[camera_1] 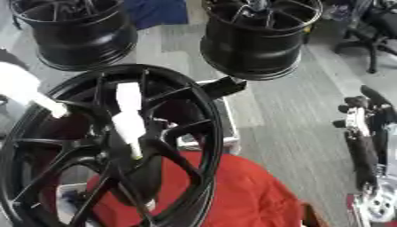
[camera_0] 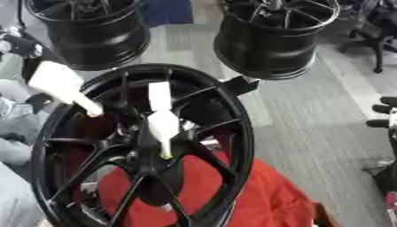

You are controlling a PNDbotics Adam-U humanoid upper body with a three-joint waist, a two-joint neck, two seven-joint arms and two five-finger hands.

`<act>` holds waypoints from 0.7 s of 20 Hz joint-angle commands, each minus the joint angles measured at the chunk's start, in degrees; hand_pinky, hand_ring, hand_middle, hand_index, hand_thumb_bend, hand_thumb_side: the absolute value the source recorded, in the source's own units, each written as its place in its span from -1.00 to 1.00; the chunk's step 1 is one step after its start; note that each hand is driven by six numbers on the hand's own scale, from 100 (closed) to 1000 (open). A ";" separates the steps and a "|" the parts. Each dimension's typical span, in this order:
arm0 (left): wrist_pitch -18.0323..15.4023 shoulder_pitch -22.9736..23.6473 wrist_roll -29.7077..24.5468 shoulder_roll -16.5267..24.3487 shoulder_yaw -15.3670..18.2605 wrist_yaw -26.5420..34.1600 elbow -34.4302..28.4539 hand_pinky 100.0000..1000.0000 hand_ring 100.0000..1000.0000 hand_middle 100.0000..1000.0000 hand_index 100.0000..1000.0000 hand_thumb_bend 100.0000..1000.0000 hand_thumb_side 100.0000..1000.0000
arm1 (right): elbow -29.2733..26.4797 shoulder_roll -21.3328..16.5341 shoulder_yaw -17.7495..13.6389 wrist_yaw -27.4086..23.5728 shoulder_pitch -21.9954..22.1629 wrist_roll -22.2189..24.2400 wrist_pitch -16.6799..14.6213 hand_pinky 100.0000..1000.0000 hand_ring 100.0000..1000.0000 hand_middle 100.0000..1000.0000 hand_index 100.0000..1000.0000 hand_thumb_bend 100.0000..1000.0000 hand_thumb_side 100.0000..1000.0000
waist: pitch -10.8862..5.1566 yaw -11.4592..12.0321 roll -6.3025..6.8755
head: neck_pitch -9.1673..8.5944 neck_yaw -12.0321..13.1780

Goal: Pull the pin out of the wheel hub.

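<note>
In the left eye view, the wheel hub (camera_0: pixel 143 150) fills the lower left of the frame, a black spoked rim standing tilted over a red cloth (camera_0: pixel 256 195). The white pin (camera_0: pixel 163 126) sits at its centre, its yellowish tip pointing down into the bore, so it is not yet out. A second white piece (camera_0: pixel 62 86) at the upper left is held above the rim by the left hand. The right hand (camera_0: pixel 385 116) shows only as dark fingers at the right edge, well apart from the pin and seemingly relaxed, holding nothing; the left hand is partly visible at the upper left. In the right eye view, the right hand (camera_1: pixel 363 133) appears as a dark and silver arm along the right edge, and 2 more black wheels (camera_1: pixel 256 40) stand at the top. The risk I judge: a sideways pull could jam the pin or tip the leaning hub off the cloth.
</note>
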 commanded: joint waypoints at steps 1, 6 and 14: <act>1.92 3.00 3.15 0.80 4.92 -4.26 5.47 -0.23 -0.23 -0.05 0.38 -1.00 -0.66 | -1.07 -0.57 -0.49 0.19 -0.03 -0.39 0.02 -0.06 0.27 0.21 0.64 -1.00 0.12 | -0.63 0.22 0.01 | -0.14 -0.39; 6.13 7.15 5.26 -2.23 8.93 -10.12 19.18 0.01 0.10 0.58 0.78 -1.00 0.41 | -1.07 -0.54 -0.59 0.18 0.07 -0.54 0.12 -0.06 0.27 0.21 0.64 -1.00 0.12 | -0.56 0.68 -0.20 | -0.14 -0.61; 8.58 9.71 12.62 -5.30 12.12 -13.48 26.86 0.05 0.19 0.72 0.80 -1.00 0.60 | -1.07 -0.38 -0.74 0.11 0.10 -0.79 0.15 -0.06 0.27 0.21 0.64 -1.00 0.12 | -0.31 0.84 -0.52 | -0.14 -0.84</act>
